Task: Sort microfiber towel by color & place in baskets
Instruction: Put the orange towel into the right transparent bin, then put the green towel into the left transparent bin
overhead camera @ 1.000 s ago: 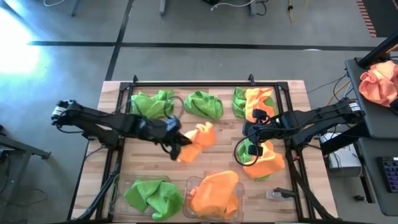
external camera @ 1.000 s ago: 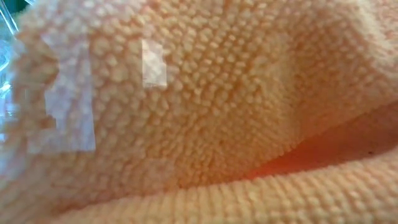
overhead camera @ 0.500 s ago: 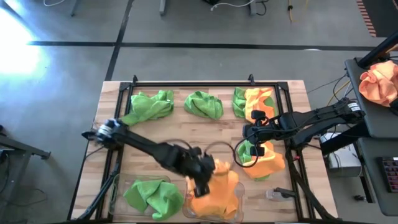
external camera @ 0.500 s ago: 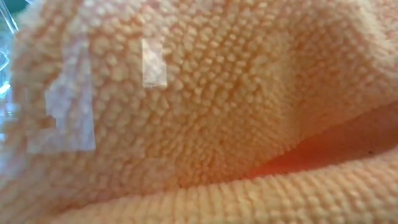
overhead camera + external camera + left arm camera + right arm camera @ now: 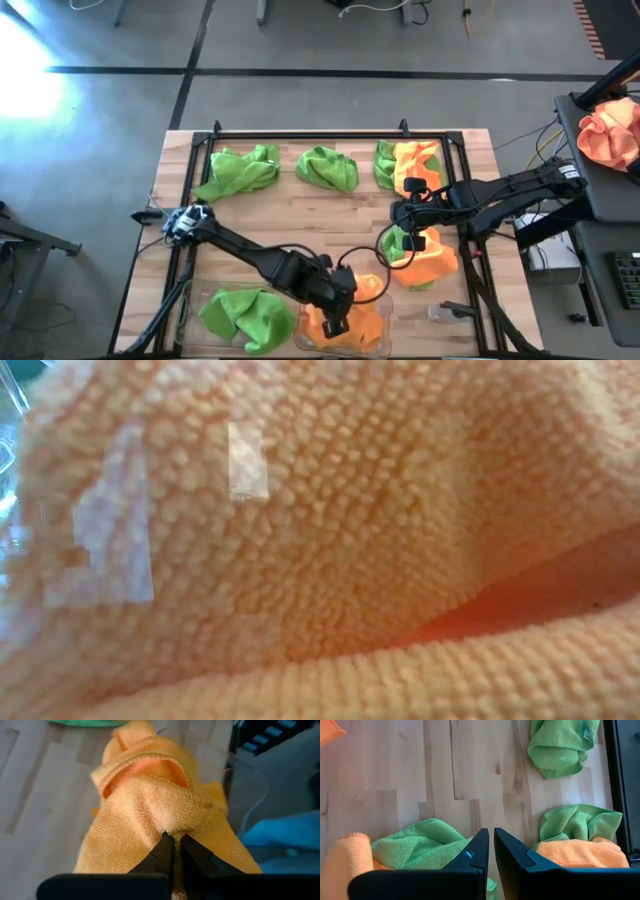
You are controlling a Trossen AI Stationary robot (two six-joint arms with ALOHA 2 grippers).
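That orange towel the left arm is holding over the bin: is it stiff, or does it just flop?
Probably floppy: the orange towel folds and sags around the left gripper, whose fingers pinch a small tuck. Likely light and not slippery, given its fuzzy looped pile and the thin pinch holding it.

left gripper moved from mid-table down over the near-side orange basket, carrying the orange towel with it. towel now hangs above the orange pile in that basket, fingers still pinched on it.
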